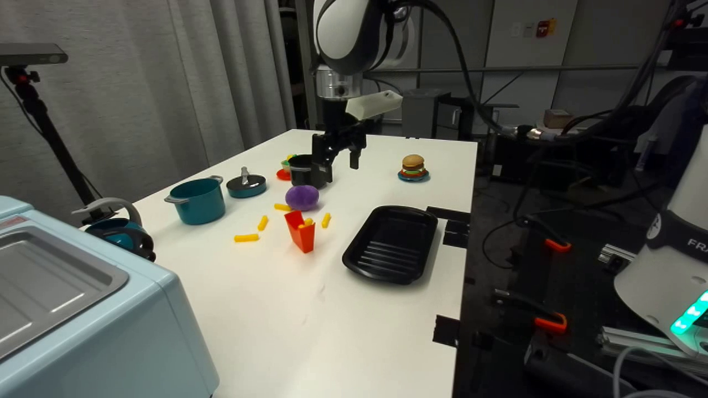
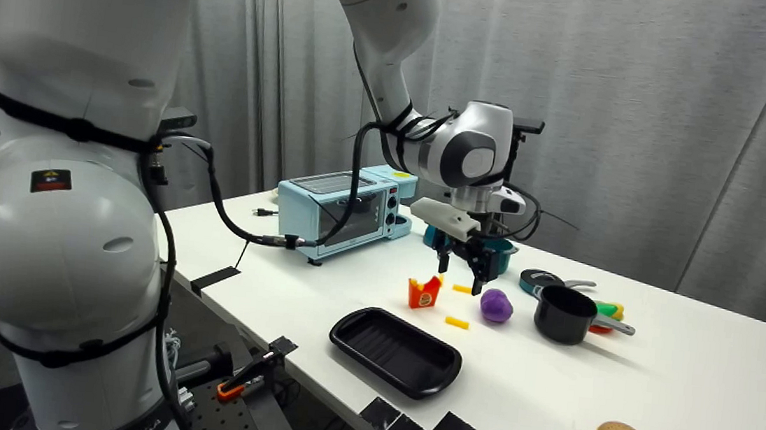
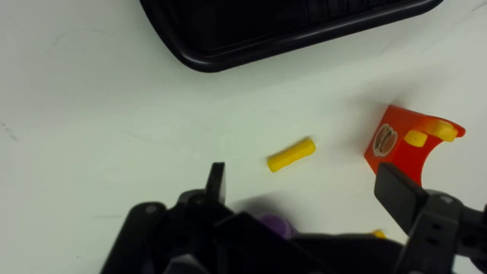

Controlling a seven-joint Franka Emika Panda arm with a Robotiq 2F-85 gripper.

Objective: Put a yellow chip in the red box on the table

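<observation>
The red box (image 1: 301,236) stands upright on the white table (image 1: 276,315) with yellow chips in it. It also shows in an exterior view (image 2: 423,295) and at right in the wrist view (image 3: 403,121). Several loose yellow chips lie around it; one chip (image 3: 291,154) lies between the box and the black tray's corner side in the wrist view, also seen in both exterior views (image 1: 326,220) (image 2: 457,322). Another chip (image 3: 379,233) is mostly hidden by the gripper. My gripper (image 3: 300,169) is open and empty above the table, near the purple ball (image 1: 302,197).
A flat black tray (image 1: 391,243) lies beside the box. A black pot (image 2: 563,315), teal pot (image 1: 198,202) and lid (image 1: 246,185) stand farther along. A toy burger (image 1: 413,166) on a plate and a light-blue toaster oven (image 2: 342,204) are also on the table.
</observation>
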